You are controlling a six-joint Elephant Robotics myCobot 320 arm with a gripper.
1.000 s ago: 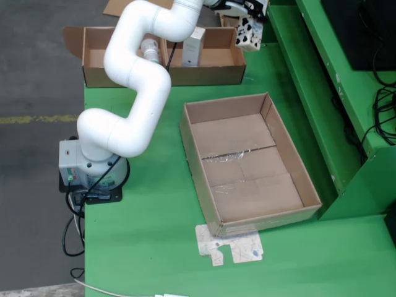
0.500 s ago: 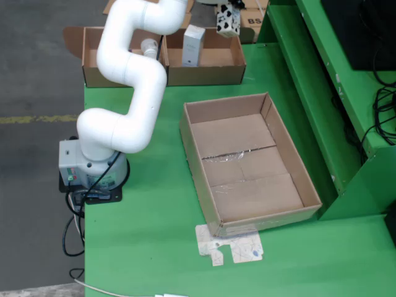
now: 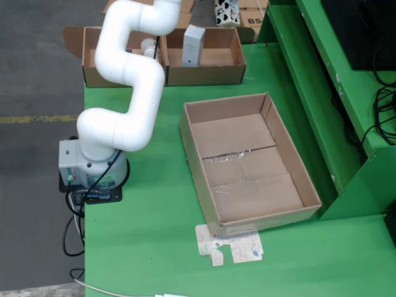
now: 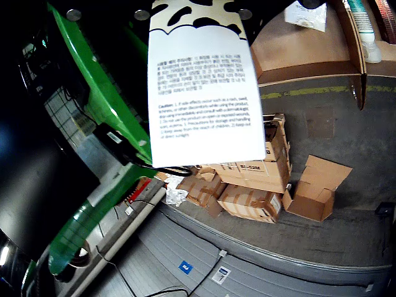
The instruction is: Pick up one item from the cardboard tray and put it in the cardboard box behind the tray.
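**At the far edge: carton carried high beyond the boxes**

Beneath the tool (image 4: pixel 198 7), the wrist view is filled by a cow-patterned carton (image 4: pixel 201 86) hanging from it, printed panel facing the lens. The fingers themselves are out of frame, so I cannot tell how far they are closed, though the carton appears to be held. In the fixed view the carton (image 3: pixel 227 12) sits at the far edge, just beyond the right cardboard box (image 3: pixel 204 59), which holds a white carton (image 3: pixel 193 45). A left cardboard box (image 3: pixel 93 59) adjoins it. The cardboard tray (image 3: pixel 291 154) lies empty nearer on the green worktop (image 3: pixel 142 247).

The risk is judged: released from here, the carton could overshoot the box and drop to the floor clutter (image 4: pixel 247 179) below.
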